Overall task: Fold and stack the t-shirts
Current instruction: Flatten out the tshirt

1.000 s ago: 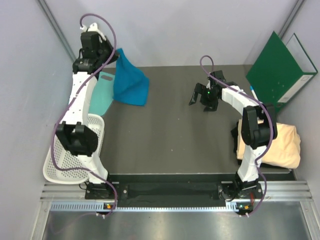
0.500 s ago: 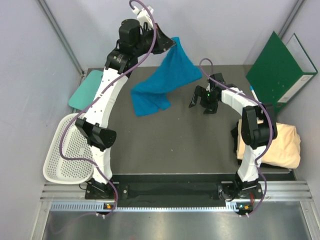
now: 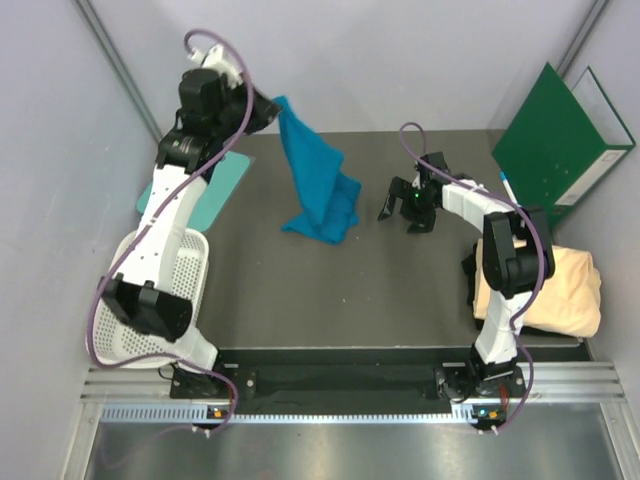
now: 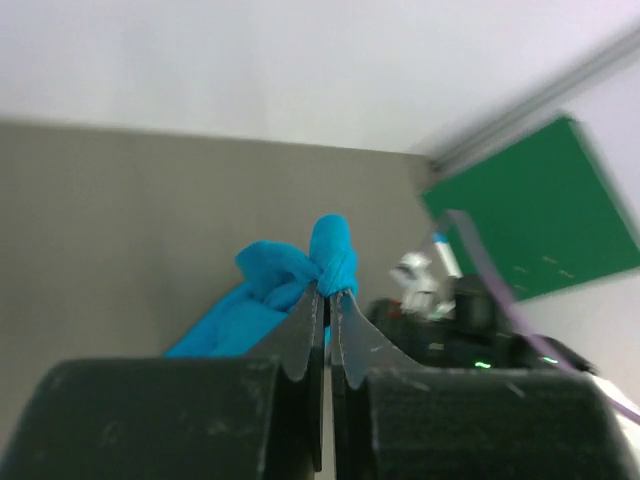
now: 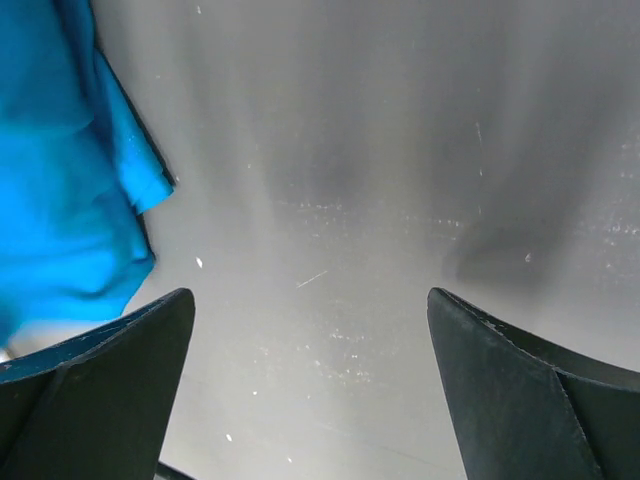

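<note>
The left end effector [image 3: 272, 107] is raised over the far left part of the desk [image 3: 330, 290], its fingers pressed together on a top corner of the blue t-shirt [image 3: 318, 180]. In the left wrist view, the end effector [image 4: 325, 295] has its two dark fingertips almost meeting, with a knot of blue t-shirt [image 4: 270, 300] pinched between them and the rest falling away below.

The shirt hangs from this grip as a long, narrow drape slanting down and to the right. Its crumpled lower end bunches low at the middle of the desk; whether it rests on the surface cannot be told.

The right end effector [image 3: 403, 215] hangs low over the desk just right of that bunched end, apart from the cloth. Its fingers are spread wide and hold nothing. In the right wrist view, the end effector [image 5: 308, 295] shows bare grey desk between its fingers and the blue t-shirt [image 5: 70, 170] at the left edge.

The cream t-shirt [image 3: 570, 290] lies as a folded bundle at the right edge, beside the right arm's base. A teal board [image 3: 215, 180] and a white mesh basket [image 3: 195, 265] sit on the left, and a green folder [image 3: 555, 135] leans at the far right.
</note>
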Controlling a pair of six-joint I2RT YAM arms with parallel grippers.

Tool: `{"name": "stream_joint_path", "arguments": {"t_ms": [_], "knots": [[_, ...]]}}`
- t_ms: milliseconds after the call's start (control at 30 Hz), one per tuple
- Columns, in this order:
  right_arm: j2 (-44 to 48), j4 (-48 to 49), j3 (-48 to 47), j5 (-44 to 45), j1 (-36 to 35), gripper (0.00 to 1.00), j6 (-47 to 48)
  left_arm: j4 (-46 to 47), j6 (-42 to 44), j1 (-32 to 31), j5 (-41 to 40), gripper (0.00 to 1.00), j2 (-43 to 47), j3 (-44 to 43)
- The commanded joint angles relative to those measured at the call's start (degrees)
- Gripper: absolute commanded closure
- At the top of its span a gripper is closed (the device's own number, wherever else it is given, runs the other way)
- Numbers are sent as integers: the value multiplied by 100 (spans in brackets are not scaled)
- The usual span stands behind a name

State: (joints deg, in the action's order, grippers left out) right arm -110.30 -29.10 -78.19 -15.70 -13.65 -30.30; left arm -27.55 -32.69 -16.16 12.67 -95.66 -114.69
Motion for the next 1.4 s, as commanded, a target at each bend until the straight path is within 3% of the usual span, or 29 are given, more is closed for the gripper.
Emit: {"name": "stream_joint_path", "arguments": {"t_ms": [0, 100, 200, 300, 367, 433, 500, 600, 633, 733, 833, 1000, 1200, 1267, 1333, 1367], "knots": [[184, 282, 102, -3, -15, 0, -54, -187, -307, 701, -623, 100, 881, 1734], [132, 361, 94, -126, -50, 0, -63, -715, -439, 965, -1553, 100, 1382, 2650], [1, 256, -178, -135, -225, 0, 77, -857, -554, 1185, -1986, 100, 1813, 3380], [-254, -24, -643, -65, -498, 0, 270, -1059, -485, 1343, -2617, 100, 1902, 3410], [-395, -87, -968, -64, -690, 0, 323, -1392, -467, 1536, -2900, 38, 1805, 3148], [-641, -105, -1162, -82, -779, 0, 315, -1595, -423, 1755, -3042, 1, 1648, 2919], [-886, -87, -1417, -117, -894, 1, 253, -1613, -195, 1757, -2937, 1, 1577, 2707], [-1255, 45, -1698, -178, -955, 0, 104, -1000, 69, 1740, -1990, 1, 1533, 2838], [-1344, 106, -1769, -187, -955, 3, 60, -772, 113, 1731, -1048, 1, 1454, 2934], [-1748, 116, -2129, -258, -955, 13, -63, -260, 78, 1635, 152, 1, 912, 3163], [-2100, 28, -2524, -241, -955, 24, -98, -645, 393, 1213, 831, 1, -126, 2699], [-2373, 185, -2771, -117, -946, 32, -256, -1375, 1141, 581, 843, 1, -1619, 1618], [-2795, -16, -3167, -205, -1025, 48, -362, -1736, 1151, 368, 501, 1, -2430, 1090], [-2839, -17, -3185, -231, -1069, 57, -380, -2024, 1220, 359, 290, 11, -2545, 906], [-2848, -8, -3176, -257, -1104, 72, -371, -2166, 1299, 359, 114, 34, -2677, 756], [-2891, -16, -3193, -293, -1105, 78, -362, -2254, 1317, 359, 61, 76, -2695, 721]]}}
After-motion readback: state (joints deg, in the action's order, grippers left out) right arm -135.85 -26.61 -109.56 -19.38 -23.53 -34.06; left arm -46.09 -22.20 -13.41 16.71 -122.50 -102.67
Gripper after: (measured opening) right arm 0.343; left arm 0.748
